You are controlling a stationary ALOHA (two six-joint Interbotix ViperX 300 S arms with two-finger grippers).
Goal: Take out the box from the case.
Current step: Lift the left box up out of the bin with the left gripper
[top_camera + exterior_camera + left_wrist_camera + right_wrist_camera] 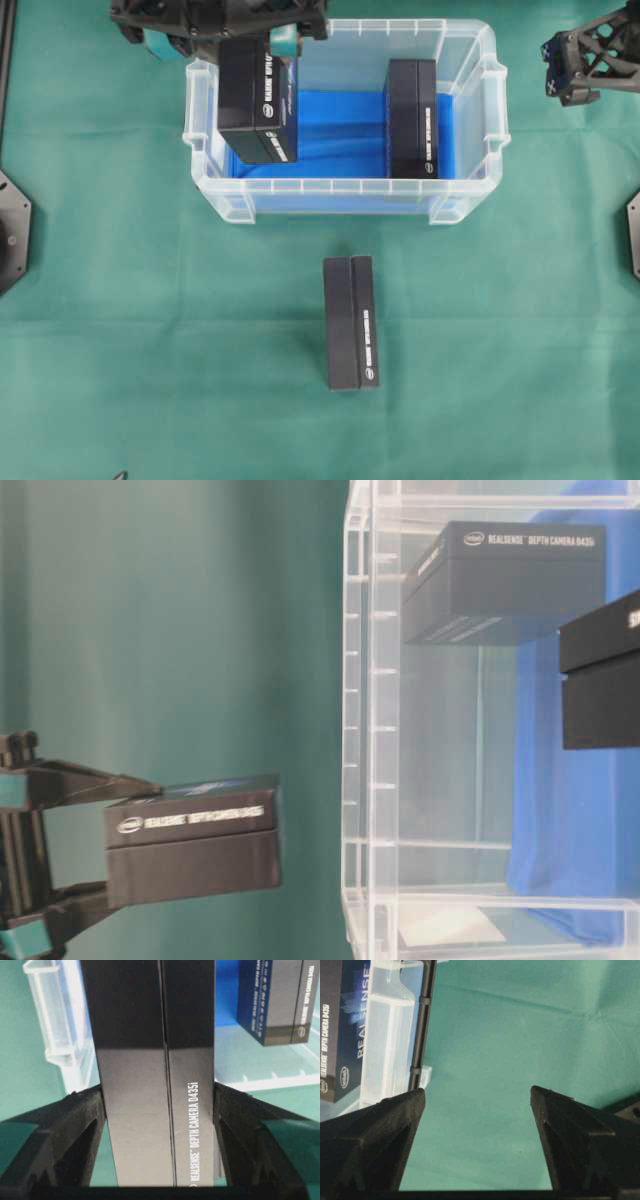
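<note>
I see the box (256,100) clamped between the left gripper's (159,1110) jaws, raised over the case's (345,185) left end. Second box (412,118) inside; third (351,322) on bench (150,330). Right gripper (477,1125) jaws apart, empty.

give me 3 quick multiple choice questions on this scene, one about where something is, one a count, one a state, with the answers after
1. Where is the box that lies outside the case?
A. on the green cloth in front of the case
B. on top of the case's rim
C. between the right gripper's fingers

2. How many black boxes are in view overhead?
A. one
B. two
C. three

3. What state is the left gripper in?
A. open and empty
B. shut on a box
C. out of every view

Answers:
1. A, it rests flat on the cloth, apart from the case.
2. C, the held box, the box in the case and one on the cloth.
3. B, the wrist view shows both fingers pressed on the box's sides, while the right gripper stands open.
</note>
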